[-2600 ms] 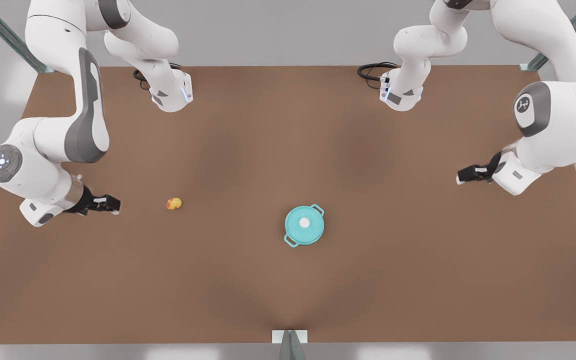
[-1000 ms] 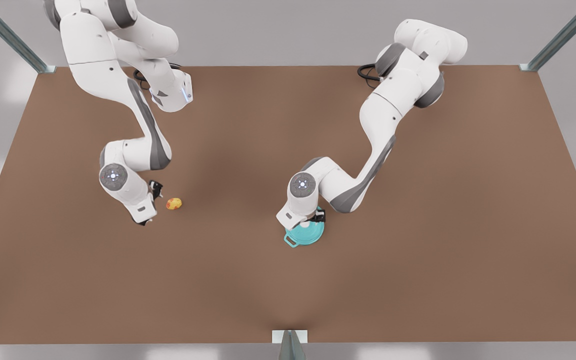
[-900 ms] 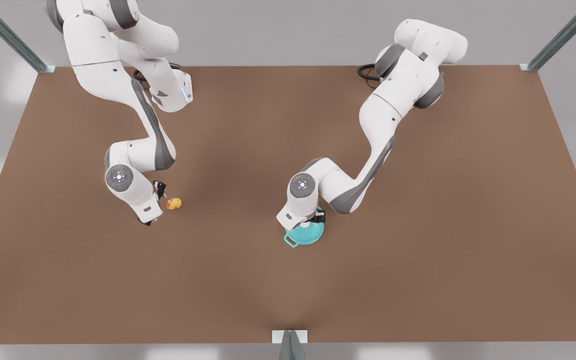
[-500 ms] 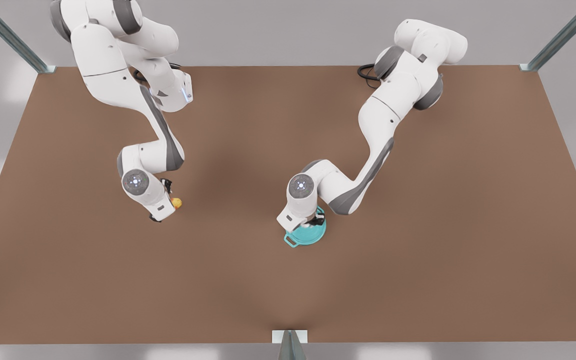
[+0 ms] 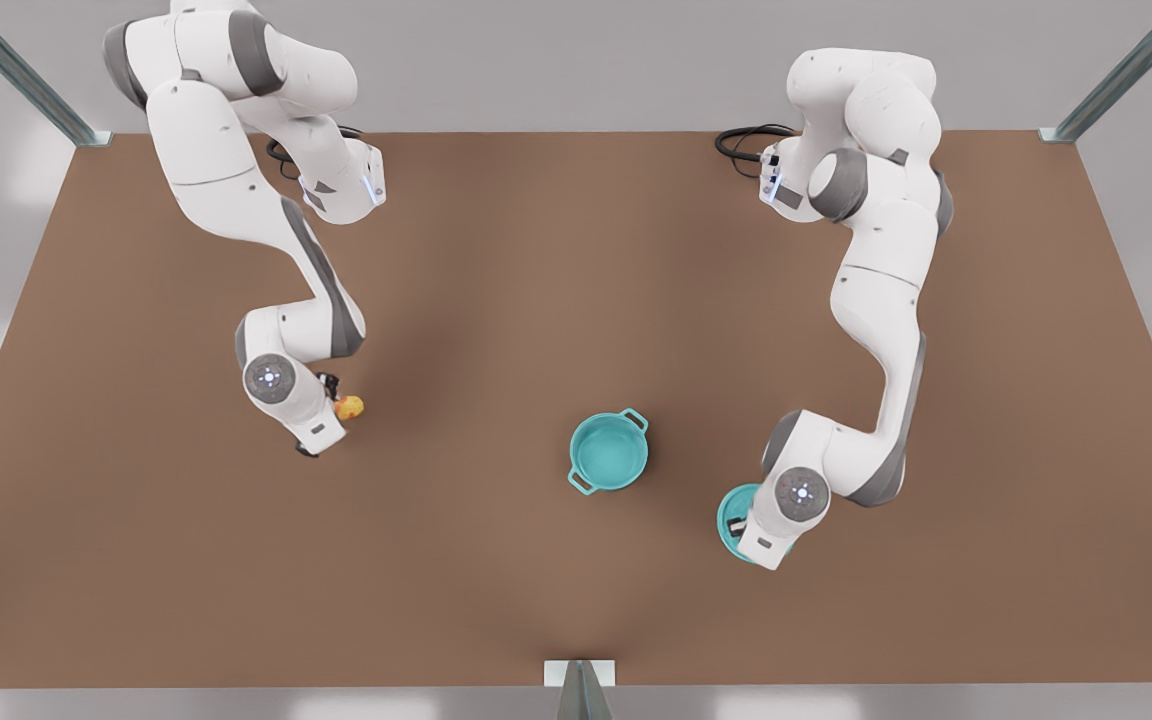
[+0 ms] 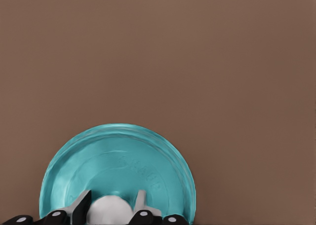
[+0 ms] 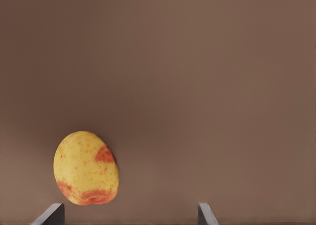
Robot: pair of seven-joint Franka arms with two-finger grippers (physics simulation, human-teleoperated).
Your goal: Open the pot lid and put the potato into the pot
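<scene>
On the front view's left we see the right gripper (image 5: 328,400) low over the brown table (image 5: 536,260), right at the potato (image 5: 349,406) — the small yellow-orange lump with reddish blotches lies on the table, partly tucked under the wrist. From that arm's wrist camera the potato (image 7: 86,168) sits off to one side between two widely parted fingertips (image 7: 52,214); the gripper is released and we see no finger touching the potato. Moving toward the middle, we find the pot (image 5: 609,451) standing uncovered on the table, its teal inside showing and its two loop handles on opposite sides of the rim. Farther toward the front view's right, well apart from the pot, the left gripper (image 5: 741,525) carries the pot lid (image 5: 729,515), most of the disc hidden beneath the wrist. In the left wrist view the lid (image 6: 118,170) hangs flat under the gripper (image 6: 111,211) — the fingers (image 6: 140,205) are clenched on either side of the white knob (image 6: 109,210) at its centre, with bare table beyond the lid's rim.
</scene>
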